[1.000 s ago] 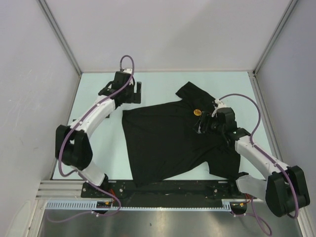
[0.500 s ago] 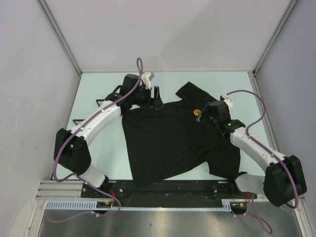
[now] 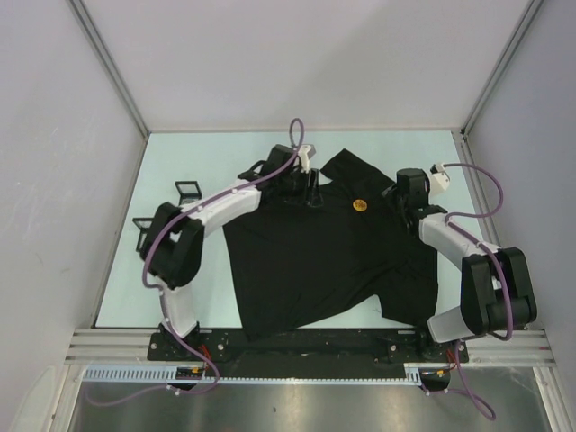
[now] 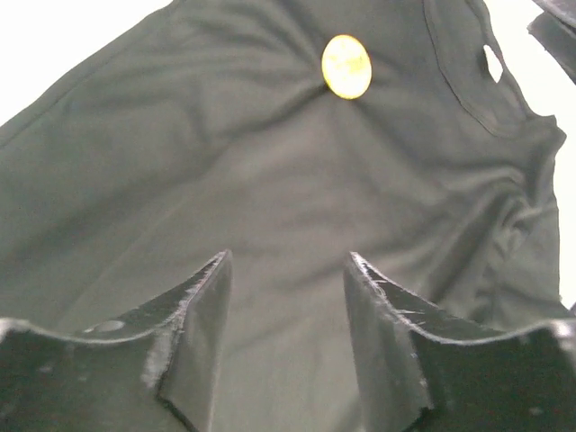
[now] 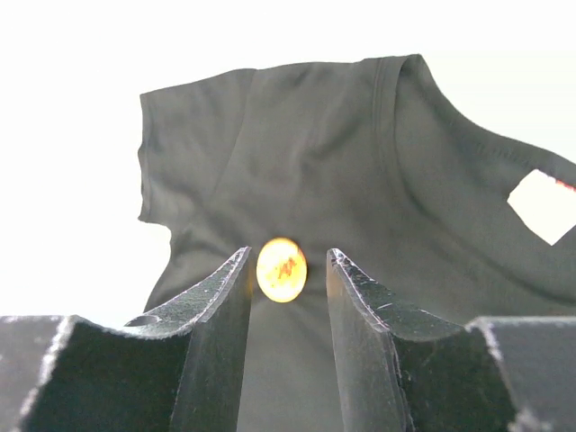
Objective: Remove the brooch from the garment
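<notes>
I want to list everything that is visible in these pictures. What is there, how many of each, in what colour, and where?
short-sleeved soft cloth T-shirt: one, black, spread out on the middle of the table top.
round flat brooch: one, golden yellow, on the T-shirt near its collar.
table top: one, pale green, under the T-shirt.
small frame-like objects: two, black, on the left part of the table top; their kind is unclear.
walls: three, pale grey, around the table top.
robot arms: two, white and black with purple cables, one at each side.
left tool: one, black, open, over the T-shirt.
right tool: one, black, open, aimed at the brooch, not touching it.
</notes>
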Available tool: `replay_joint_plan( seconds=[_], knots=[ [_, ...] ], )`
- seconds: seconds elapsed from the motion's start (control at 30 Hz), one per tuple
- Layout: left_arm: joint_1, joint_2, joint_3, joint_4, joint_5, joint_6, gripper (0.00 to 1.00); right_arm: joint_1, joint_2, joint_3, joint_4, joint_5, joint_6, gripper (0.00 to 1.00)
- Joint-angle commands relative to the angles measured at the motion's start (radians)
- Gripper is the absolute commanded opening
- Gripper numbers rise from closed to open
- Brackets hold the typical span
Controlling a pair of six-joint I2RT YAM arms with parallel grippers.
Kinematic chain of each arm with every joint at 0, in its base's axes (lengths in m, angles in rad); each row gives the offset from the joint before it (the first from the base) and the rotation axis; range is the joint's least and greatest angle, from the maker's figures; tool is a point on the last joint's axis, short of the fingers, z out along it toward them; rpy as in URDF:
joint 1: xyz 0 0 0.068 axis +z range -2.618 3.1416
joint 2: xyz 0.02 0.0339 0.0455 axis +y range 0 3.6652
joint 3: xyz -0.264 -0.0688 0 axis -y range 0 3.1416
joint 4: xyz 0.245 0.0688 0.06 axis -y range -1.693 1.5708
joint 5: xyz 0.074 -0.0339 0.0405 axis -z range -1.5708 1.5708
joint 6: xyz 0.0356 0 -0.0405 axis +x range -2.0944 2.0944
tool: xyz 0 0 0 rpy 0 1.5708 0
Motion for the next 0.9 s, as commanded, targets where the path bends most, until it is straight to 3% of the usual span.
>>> replay_joint_plan(
  seconds=[0.0,0.13,0.27,0.5,0.67,0.87],
  knots=[
    [-0.103,0.109,0.233,0.026,-0.095,0.064,0.61,-0.019,0.032,0.031,0.063,0.071,-0.052,0.43],
    [-0.156,0.268,0.381,-0.016,-0.129,0.146,0.63,-0.060,0.055,-0.015,0.092,-0.013,-0.092,0.36],
    [-0.180,0.364,0.477,-0.048,-0.145,0.235,0.56,-0.103,0.061,-0.018,0.143,-0.134,-0.156,0.35],
    [-0.199,0.528,0.746,-0.250,-0.199,0.400,0.61,-0.207,0.121,-0.070,0.215,-0.369,-0.153,0.34],
    [-0.211,0.615,0.860,-0.310,-0.276,0.457,0.60,-0.215,0.095,-0.073,0.220,-0.398,-0.162,0.34],
    [-0.218,0.681,0.946,-0.329,-0.255,0.457,0.63,-0.207,0.131,-0.087,0.247,-0.421,-0.159,0.31]
  ],
)
